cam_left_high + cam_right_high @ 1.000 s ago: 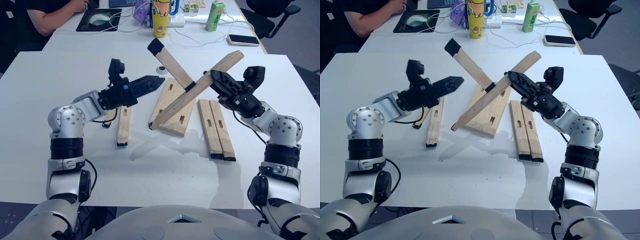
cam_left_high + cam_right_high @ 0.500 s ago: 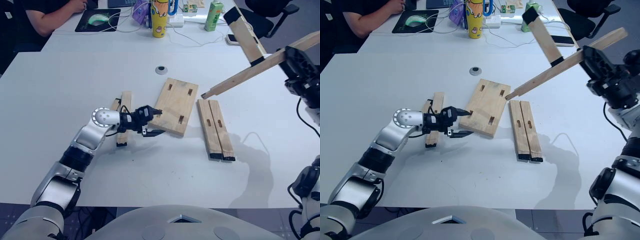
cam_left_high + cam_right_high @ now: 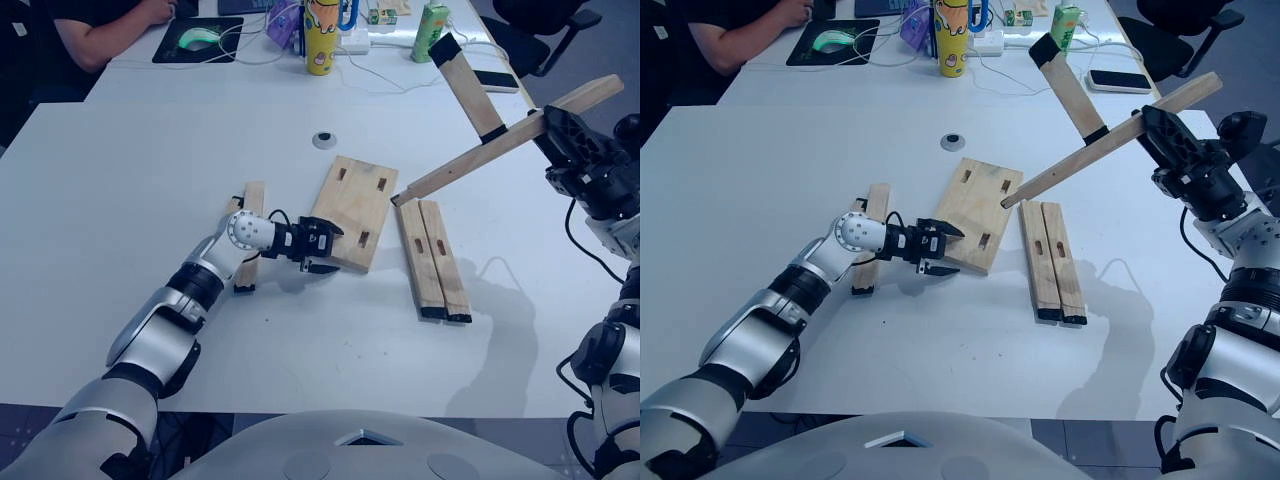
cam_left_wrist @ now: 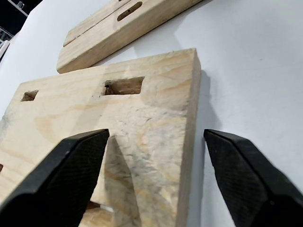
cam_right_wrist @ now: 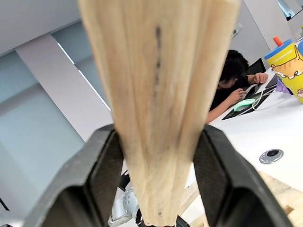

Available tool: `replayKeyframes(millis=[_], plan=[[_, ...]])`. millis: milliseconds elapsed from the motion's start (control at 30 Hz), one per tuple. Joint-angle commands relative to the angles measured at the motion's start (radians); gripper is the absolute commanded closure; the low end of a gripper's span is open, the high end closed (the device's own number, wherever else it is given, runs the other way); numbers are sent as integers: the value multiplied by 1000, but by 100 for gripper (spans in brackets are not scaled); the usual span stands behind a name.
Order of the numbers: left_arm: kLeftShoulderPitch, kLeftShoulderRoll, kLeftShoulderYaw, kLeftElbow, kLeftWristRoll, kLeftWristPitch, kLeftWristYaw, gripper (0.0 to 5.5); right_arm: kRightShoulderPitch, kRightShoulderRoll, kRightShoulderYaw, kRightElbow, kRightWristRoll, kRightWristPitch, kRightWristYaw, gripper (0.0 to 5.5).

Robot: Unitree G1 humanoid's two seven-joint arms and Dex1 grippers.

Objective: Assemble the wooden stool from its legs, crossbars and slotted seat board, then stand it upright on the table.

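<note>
The slotted seat board (image 3: pixel 352 205) lies flat mid-table. My left gripper (image 3: pixel 320 246) is open low over the table, its fingers (image 4: pixel 71 175) on either side of the board's near left corner (image 4: pixel 156 132). My right gripper (image 3: pixel 568 133) is shut on a long wooden leg (image 3: pixel 480 155), held in the air at the right. That leg is joined crosswise to a black-tipped leg (image 3: pixel 470 85); its lower end hangs just above the board's right edge. In the right wrist view the leg (image 5: pixel 156 94) sits clamped between the fingers (image 5: pixel 94 179).
Two slotted wooden pieces (image 3: pixel 432 255) lie side by side right of the board. Two more pieces (image 3: pixel 248 225) lie to its left, under my left forearm. A round grommet (image 3: pixel 322 139) sits behind the board. A yellow cup (image 3: pixel 320 40), carton (image 3: pixel 432 18) and phone (image 3: pixel 495 80) stand on the far desk.
My left arm dropped from the air to the table and slid right, up to the board's corner. My right arm carried the crossed legs up and right, then eased them slightly lower and left.
</note>
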Motion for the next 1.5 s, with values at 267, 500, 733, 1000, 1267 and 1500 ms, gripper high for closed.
replayKeyframes(millis=[267, 500, 733, 1000, 1267, 1500], plan=[[68, 57, 46, -10, -24, 560, -145, 178, 9, 39, 38, -98, -40, -17, -36, 345], [271, 123, 111, -321, -154, 875, -127, 178, 51, 111, 79, -274, -75, -98, -111, 345], [360, 109, 98, -522, -205, 994, -36, 178, 137, 196, 167, -477, -115, -154, -169, 345], [395, 83, 87, -586, -250, 1050, 38, 178, 142, 220, 267, -533, -217, -269, -189, 345], [396, 97, 82, -583, -267, 1047, 62, 178, 78, 176, 333, -459, -303, -344, -139, 345], [394, 102, 76, -571, -271, 1040, 68, 178, 66, 143, 441, -488, -402, -416, -87, 345]])
